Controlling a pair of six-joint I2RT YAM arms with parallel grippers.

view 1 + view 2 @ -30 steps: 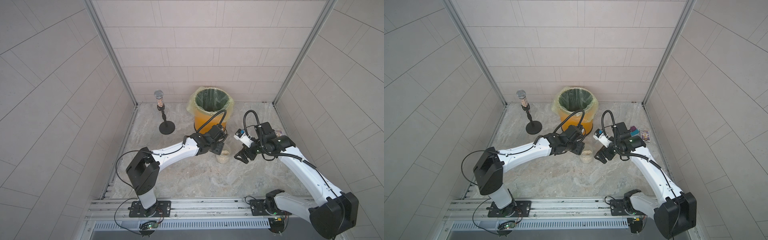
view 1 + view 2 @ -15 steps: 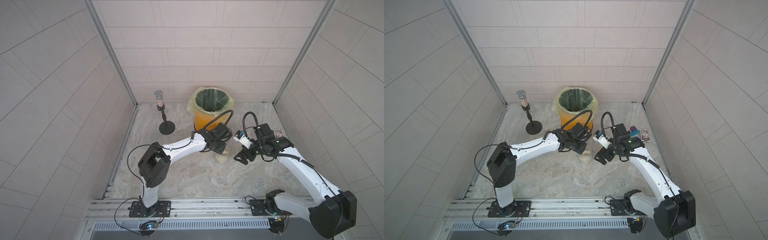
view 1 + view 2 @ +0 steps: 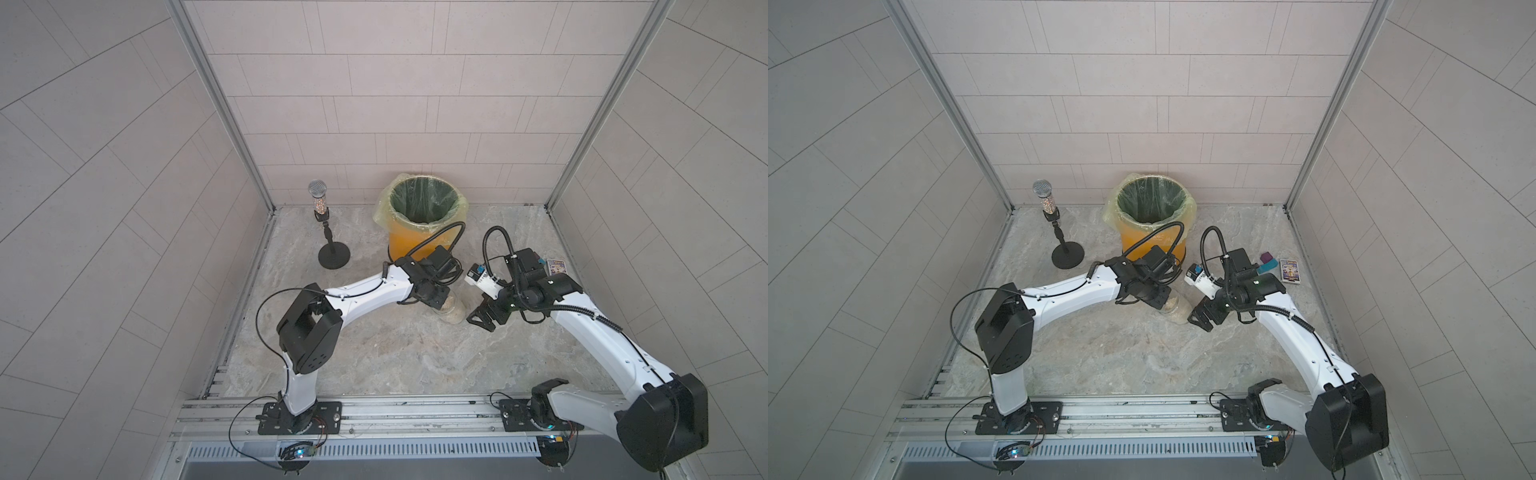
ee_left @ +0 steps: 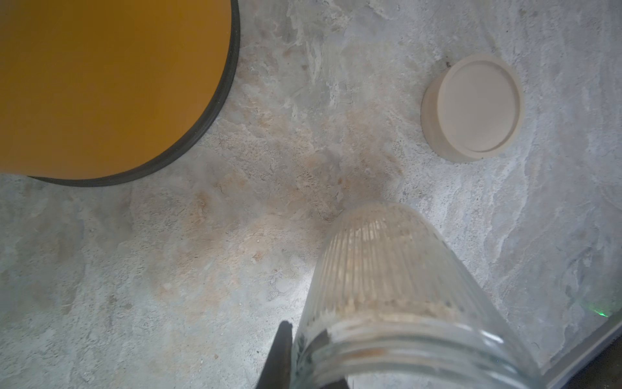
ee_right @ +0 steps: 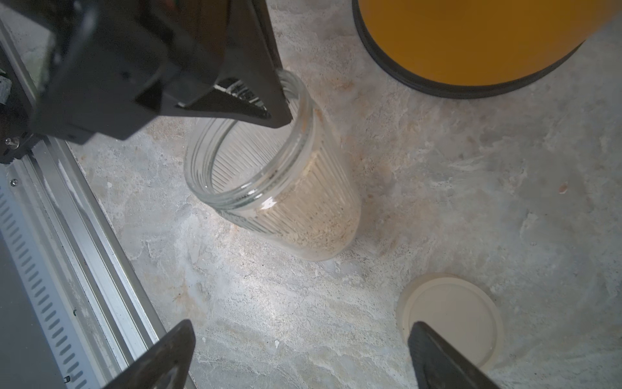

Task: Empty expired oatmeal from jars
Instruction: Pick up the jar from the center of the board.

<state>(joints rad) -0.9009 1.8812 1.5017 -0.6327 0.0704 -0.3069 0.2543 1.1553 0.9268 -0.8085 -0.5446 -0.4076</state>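
While the ribbed clear glass jar [image 5: 279,188] is held tilted, open-mouthed, over the marbled grey bench [image 3: 395,353], I see pale beige oatmeal [image 5: 313,232] filling only its lower part. My left pincer [image 5: 282,101] is clenched on the jar's rim. The round flat cream lid [image 5: 447,310] lies on the bench near the jar, apart from it. My right pincer [image 5: 303,328] hangs released, jaws wide, over the bench beside jar and lid. The orange bin with a yellowish liner [image 3: 411,245] stands just behind.
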